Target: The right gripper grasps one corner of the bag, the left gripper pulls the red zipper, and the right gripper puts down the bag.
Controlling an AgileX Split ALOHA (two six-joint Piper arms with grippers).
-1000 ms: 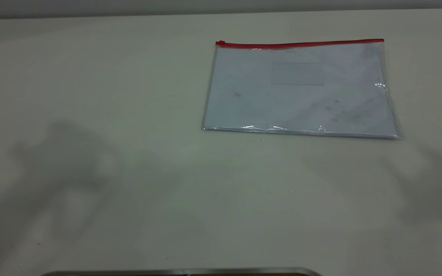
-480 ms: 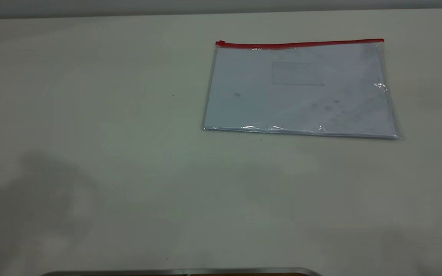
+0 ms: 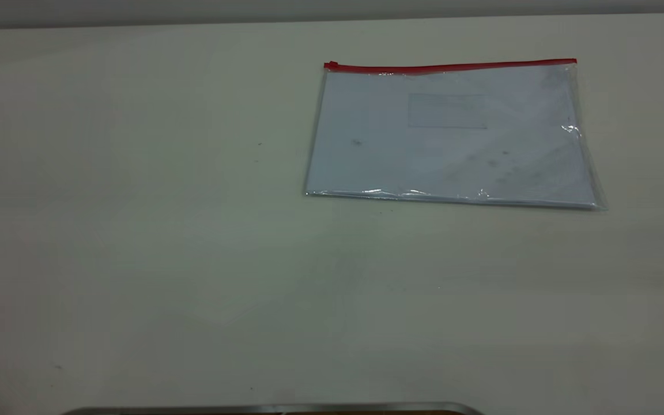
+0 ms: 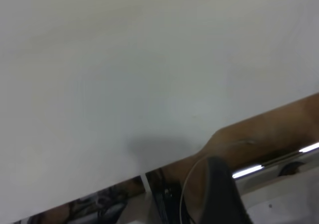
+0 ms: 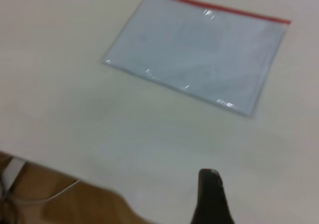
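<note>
The bag [image 3: 453, 138] lies flat on the white table at the back right, with white sheets showing through. The red zipper [image 3: 453, 66] runs along its far long edge, with the slider tab [image 3: 331, 64] at the left end. Neither gripper shows in the exterior view. In the right wrist view the bag [image 5: 199, 55] and its zipper [image 5: 219, 7] lie well ahead of the right gripper [image 5: 212, 196], of which only a dark tip shows above bare table. The left gripper [image 4: 219, 189] shows as one dark shape beyond the table's edge, far from the bag.
The white table [image 3: 136, 219] stretches to the left and front of the bag. A metal rim [image 3: 274, 408] runs along the front edge. In the left wrist view the table's edge [image 4: 164, 164] has brown boards, cables and a frame beyond it.
The arms' shadows on the front left and front right of the table have slid off toward the front and faded. The bag has not moved.
</note>
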